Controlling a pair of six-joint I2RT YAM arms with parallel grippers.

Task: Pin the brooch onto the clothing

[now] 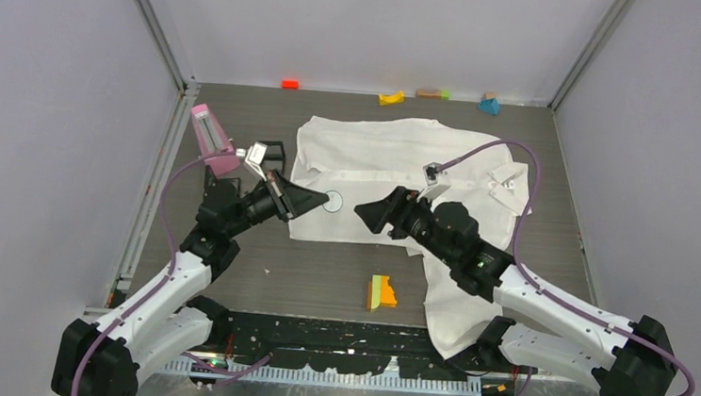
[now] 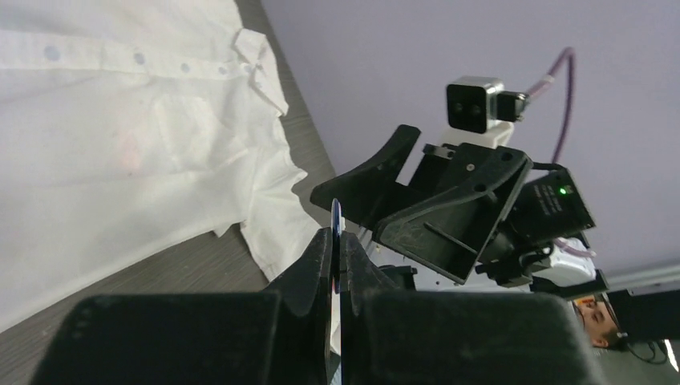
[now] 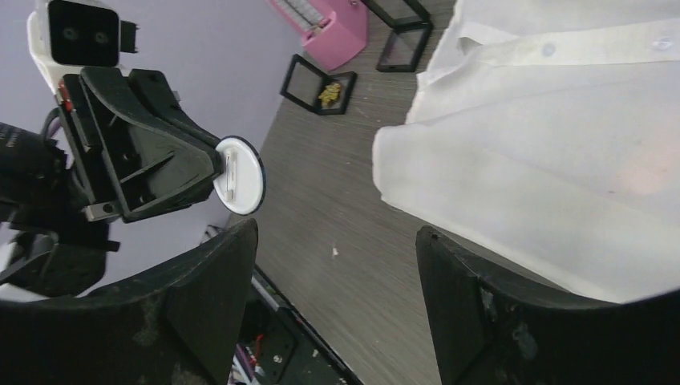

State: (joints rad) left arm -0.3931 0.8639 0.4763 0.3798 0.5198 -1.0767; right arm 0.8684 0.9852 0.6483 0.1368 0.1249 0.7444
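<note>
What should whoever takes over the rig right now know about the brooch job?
Left gripper: jaws shut on the brooch, held in the air near the shirt's edge, pin side facing the right gripper.
Right gripper: jaws open, empty, close to the brooch.
Shirt: spread on the table, button row up.
Done: brooch in hand.
Left: pin it onto the shirt.

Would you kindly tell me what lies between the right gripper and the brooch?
Nothing solid: in the top view, only the shirt lies beneath the gap between the right gripper and the brooch.
</note>
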